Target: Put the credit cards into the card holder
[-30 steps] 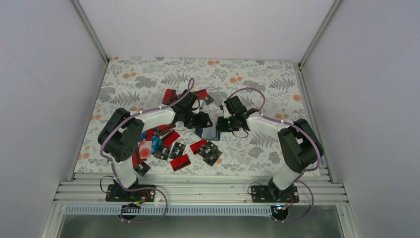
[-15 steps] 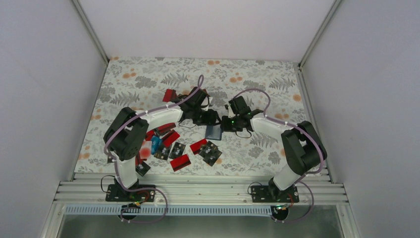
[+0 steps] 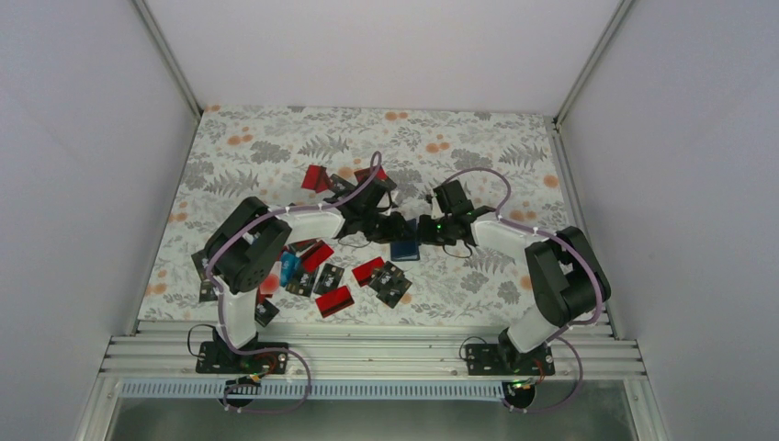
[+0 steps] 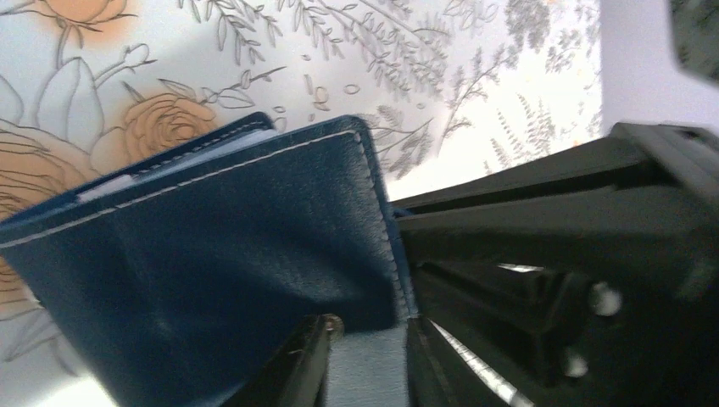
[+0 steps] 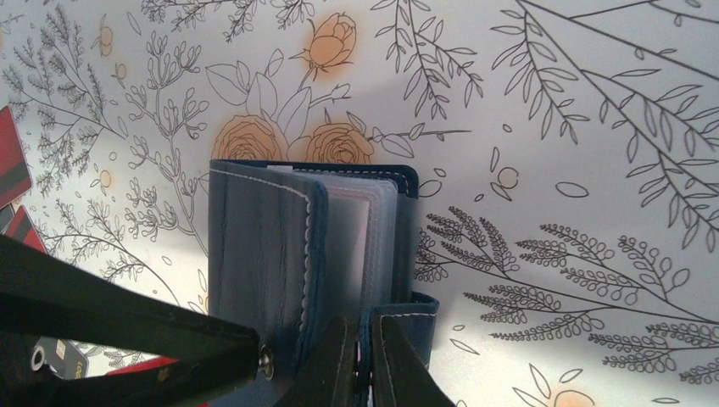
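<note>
The navy card holder [image 3: 405,250] lies partly open on the flowered cloth between my two grippers. In the right wrist view the card holder [image 5: 254,246] shows clear sleeves [image 5: 365,229] inside. My right gripper [image 5: 363,366] is shut on its right edge. The left gripper [image 4: 366,360] has its fingers on either side of a light blue flap of the card holder [image 4: 212,246], closing on it. From above, the left gripper [image 3: 391,227] and right gripper [image 3: 425,231] meet at the holder. Credit cards [image 3: 334,300], mostly red and black, lie scattered to the left. No card is in either gripper.
More cards lie behind the left arm [image 3: 317,176] and under its elbow [image 3: 292,266]. Red cards [image 5: 12,165] show at the left edge of the right wrist view. White walls stand on three sides, and an aluminium rail [image 3: 367,354] runs along the near edge.
The left arm has swung right to the card holder and its jaws have narrowed onto the flap. The right gripper and the holder have shifted slightly right.
</note>
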